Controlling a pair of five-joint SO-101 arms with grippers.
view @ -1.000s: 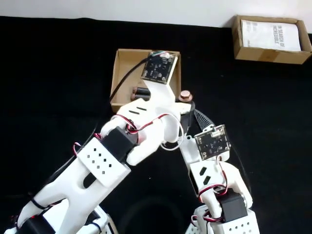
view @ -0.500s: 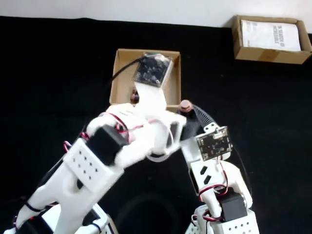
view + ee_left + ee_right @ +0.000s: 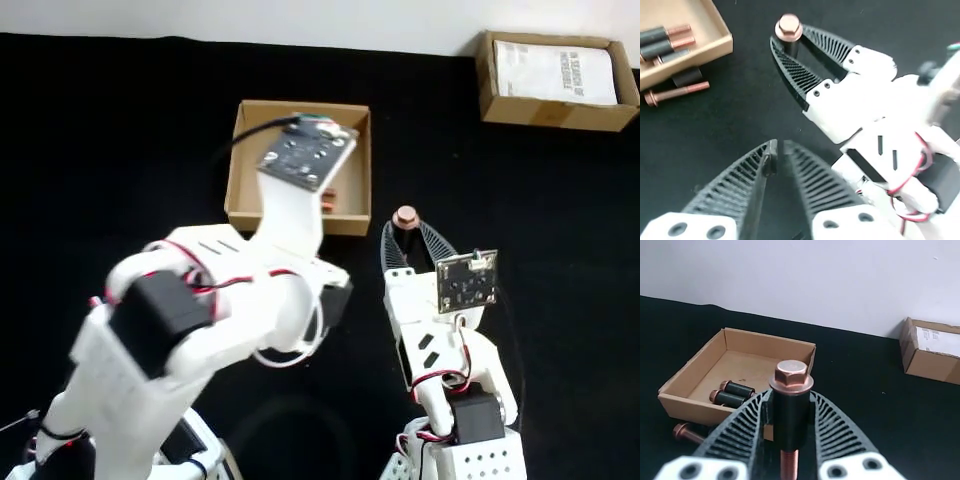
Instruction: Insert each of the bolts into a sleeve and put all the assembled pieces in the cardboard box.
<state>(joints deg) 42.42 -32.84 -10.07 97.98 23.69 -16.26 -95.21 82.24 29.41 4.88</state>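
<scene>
Black all over, the desk [image 3: 120, 120] carries a shallow brown cardboard box [image 3: 238, 165]. The right arm's fingers [image 3: 747, 425] clench a black cylindrical sleeve [image 3: 790, 420] upright between them, with a copper hex-head bolt [image 3: 792, 382] seated in it. The box lies just beyond their tips. The left arm's fingers [image 3: 747, 180] have pulled back from that piece, closed on nothing (insertion looks done), so boxing it seems next. A loose copper bolt [image 3: 677, 93] waits outside.

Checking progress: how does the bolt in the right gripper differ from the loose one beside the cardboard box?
The gripped bolt wears a black sleeve; the loose bolt is bare. The gripped bolt stands upright in the right gripper; the loose bolt lies flat on the table. Both are copper-coloured with flanged heads.
</scene>
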